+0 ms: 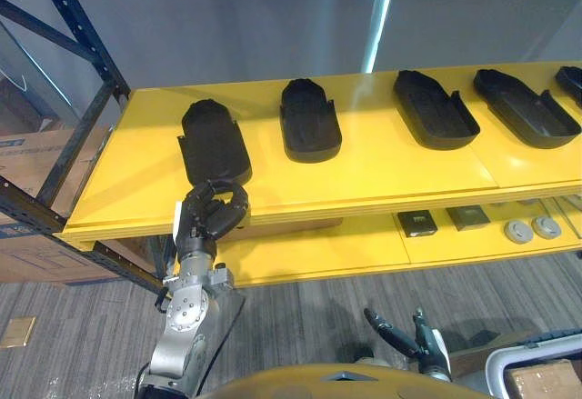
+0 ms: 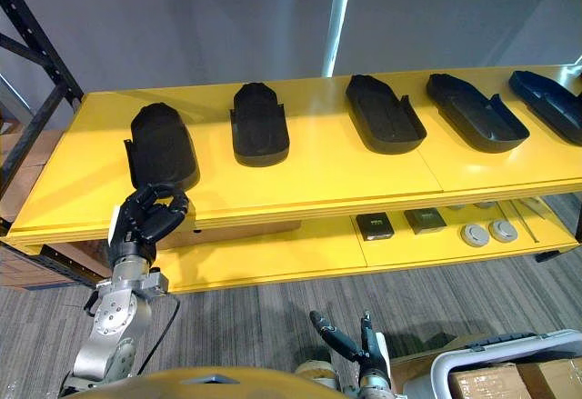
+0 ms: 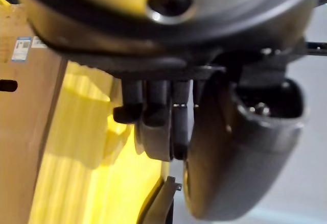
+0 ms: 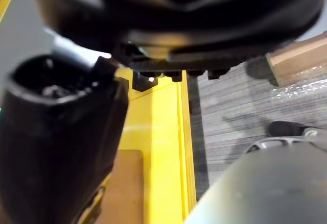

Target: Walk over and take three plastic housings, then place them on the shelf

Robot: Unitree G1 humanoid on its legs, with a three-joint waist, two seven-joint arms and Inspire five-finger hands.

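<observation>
**Housings lie on the shelf; both hands empty**

Left eye view: a black oval plastic housing (image 1: pixel 211 140) lies flat at the left end of the yellow shelf (image 1: pixel 364 176). The left hand (image 1: pixel 211 213) is at the shelf's front edge, touching this housing's near end. The right hand (image 1: pixel 414 334) hangs low, fingers apart and empty.

Right eye view: four more black housings (image 2: pixel 384 114) lie in a row along the shelf.

Left wrist view: the fingers (image 3: pixel 156 127) are curled, with nothing between them.

Right wrist view: the right hand's thumb (image 4: pixel 56 147) holds nothing.

I judge the placing mostly done.
</observation>
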